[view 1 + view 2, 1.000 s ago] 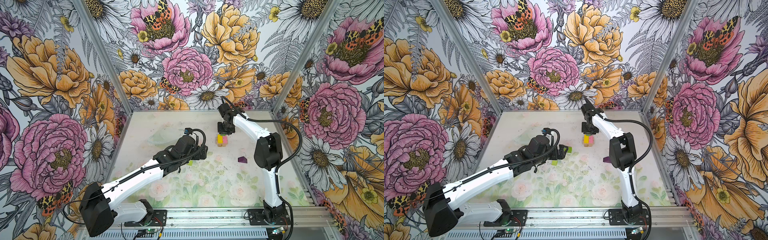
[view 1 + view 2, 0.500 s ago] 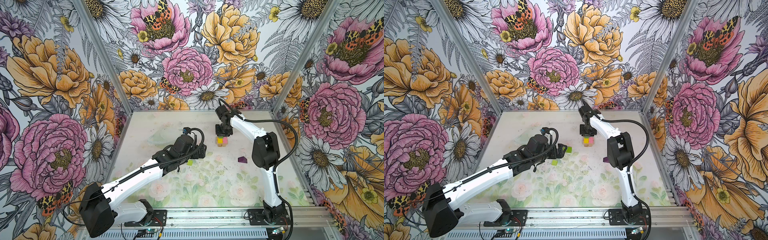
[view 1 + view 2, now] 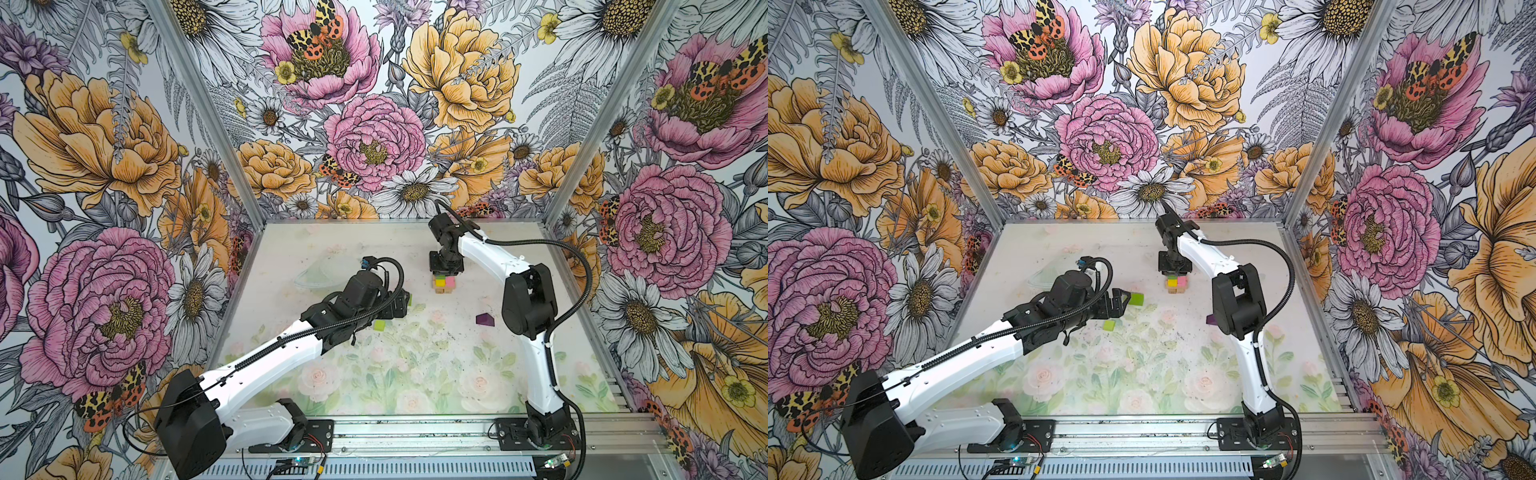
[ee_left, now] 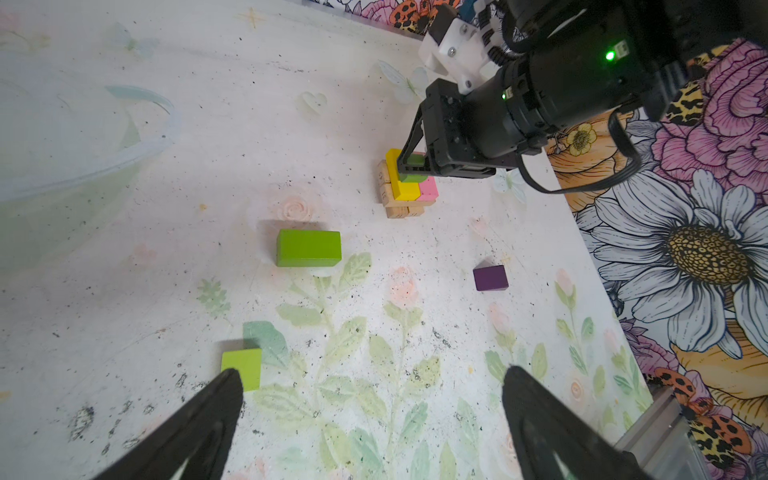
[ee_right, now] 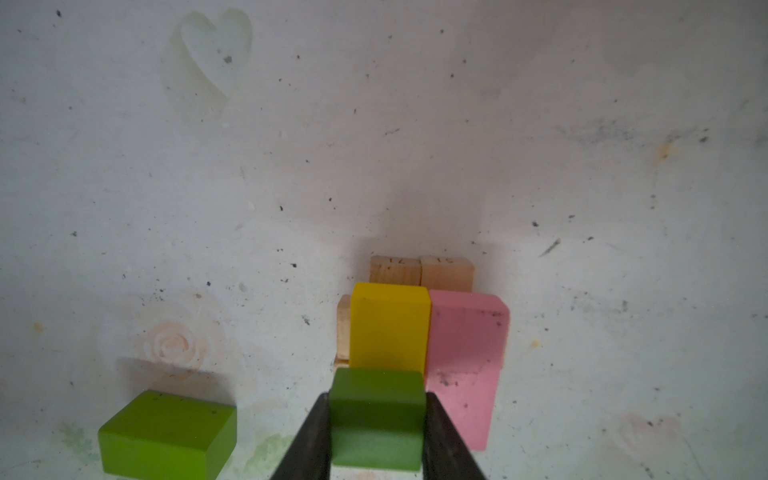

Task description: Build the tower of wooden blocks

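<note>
The right gripper (image 5: pixel 377 419) has its jaws clamped on two opposite sides of a dark green cube (image 5: pixel 376 409). Directly beneath them is the wood block tower (image 4: pixel 405 189): a yellow oblong (image 5: pixel 388 326) touching a pink oblong (image 5: pixel 465 353), both laid across tan oblongs (image 5: pixel 419 270). Whether the cube touches the yellow oblong cannot be told. A lime brick (image 5: pixel 166 432) sits beside these jaws on the table (image 4: pixel 124 291). The left gripper (image 4: pixel 374 374) has its jaws spread wide with nothing between them. A light green cube (image 4: pixel 243 368) lies just beside one fingertip (image 4: pixel 230 380), and the purple peaked piece (image 4: pixel 490 277) lies farther ahead.
</note>
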`<state>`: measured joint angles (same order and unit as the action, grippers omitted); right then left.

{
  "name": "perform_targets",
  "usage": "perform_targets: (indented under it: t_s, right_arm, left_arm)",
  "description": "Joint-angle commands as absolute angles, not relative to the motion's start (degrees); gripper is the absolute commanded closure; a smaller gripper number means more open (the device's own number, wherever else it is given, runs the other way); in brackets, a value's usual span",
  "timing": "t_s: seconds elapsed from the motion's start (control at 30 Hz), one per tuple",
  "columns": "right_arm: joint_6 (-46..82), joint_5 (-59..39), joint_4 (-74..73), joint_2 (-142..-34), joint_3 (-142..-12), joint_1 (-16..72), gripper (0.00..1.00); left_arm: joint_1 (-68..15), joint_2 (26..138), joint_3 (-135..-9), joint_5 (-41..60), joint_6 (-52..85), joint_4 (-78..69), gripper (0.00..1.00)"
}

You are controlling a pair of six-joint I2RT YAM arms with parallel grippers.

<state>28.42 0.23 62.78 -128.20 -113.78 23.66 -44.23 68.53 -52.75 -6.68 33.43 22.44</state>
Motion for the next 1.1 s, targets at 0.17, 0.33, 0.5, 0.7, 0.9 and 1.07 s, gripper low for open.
perform_targets:
  t_s: [0.17,0.33,0.5,0.7,0.9,1.07]
  right_arm:
    - [29.09,0.44,63.11,-129.26,-113.64,23.65,0.65]
    - [29.00,0.57,63.19,-129.37,-113.64,23.72,0.64]
    - [29.02,0.83,63.28,-129.68,-113.66,23.58,0.64]
    - [29.00,0.88,63.28,-130.17,-114.07,23.41,0.64]
    - [28.78,1.05,63.37,-130.30,-114.28,23.16,0.63]
    - [28.74,0.98,63.48,-130.47,-114.43,22.97,0.60]
  left_arm:
    - [-43.07,65.75,-51.44,-5.63,32.61,21.09,0.01]
    - [-42.84,64.70,-50.81,-5.76,32.61,21.07,0.01]
    - [-42.59,63.95,-50.45,-5.79,32.73,21.18,0.01]
    - [-42.53,63.72,-50.27,-5.71,32.70,21.25,0.01]
    - [-42.25,63.95,-50.10,-5.73,32.95,21.18,0.01]
    - [-42.23,64.08,-50.36,-5.56,32.86,21.10,0.01]
